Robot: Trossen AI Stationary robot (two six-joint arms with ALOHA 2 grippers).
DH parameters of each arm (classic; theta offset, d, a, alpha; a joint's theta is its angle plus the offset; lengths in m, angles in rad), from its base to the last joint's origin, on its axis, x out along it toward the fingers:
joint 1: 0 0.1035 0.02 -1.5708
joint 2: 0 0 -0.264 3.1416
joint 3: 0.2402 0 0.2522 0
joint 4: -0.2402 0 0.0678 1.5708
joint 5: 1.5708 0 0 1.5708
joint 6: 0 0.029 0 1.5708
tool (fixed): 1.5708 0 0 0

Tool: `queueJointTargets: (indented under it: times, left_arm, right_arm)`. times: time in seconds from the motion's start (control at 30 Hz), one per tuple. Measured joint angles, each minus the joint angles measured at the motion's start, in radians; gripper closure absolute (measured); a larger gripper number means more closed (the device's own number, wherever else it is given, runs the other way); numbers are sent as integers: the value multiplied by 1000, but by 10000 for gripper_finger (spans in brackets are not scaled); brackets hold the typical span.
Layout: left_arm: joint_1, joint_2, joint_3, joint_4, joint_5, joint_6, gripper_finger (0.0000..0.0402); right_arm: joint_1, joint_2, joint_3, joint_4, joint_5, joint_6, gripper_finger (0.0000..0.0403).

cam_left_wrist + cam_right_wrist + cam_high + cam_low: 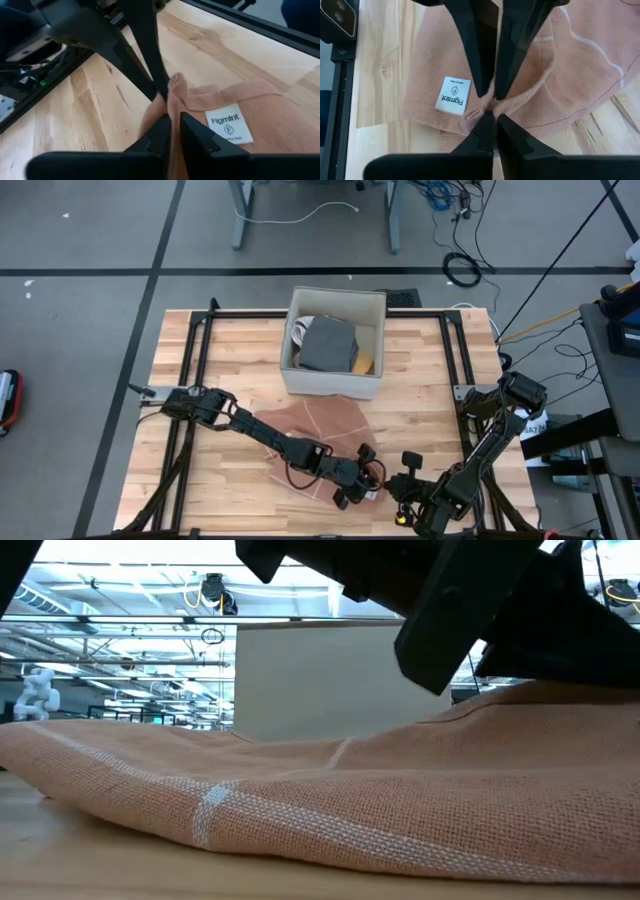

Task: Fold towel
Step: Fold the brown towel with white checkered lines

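Now I see the towel (pixel 318 423) lying low-centre on the table (pixel 420 380); my left gripper (pixel 173 131) and right gripper (pixel 494 127) both pinch its near corner.

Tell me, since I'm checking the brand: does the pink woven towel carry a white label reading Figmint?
Yes, the left wrist view shows a white square label printed Figmint on the pink woven towel.

A salmon-pink towel (pixel 315 423) with pale woven stripes is spread rumpled on the table near its front edge, a white label (pixel 453 94) shown beside one bunched corner
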Motion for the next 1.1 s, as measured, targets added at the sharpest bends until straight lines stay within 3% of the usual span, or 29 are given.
queueJointTargets:
  times: [0.23,0.43,0.63,1.1]
  left_arm:
    - [-4,1,0,47,-40,0,306]
    - [-21,1,0,70,-123,99,298]
    - [-3,1,0,34,-43,20,297]
    - [11,2,0,32,22,-21,297]
  right_arm:
    - [-3,0,0,5,2,-1,402]
    - [-3,1,0,7,1,-4,403]
    - [-3,1,0,27,-2,-45,403]
    - [-3,1,0,62,-55,-130,403]
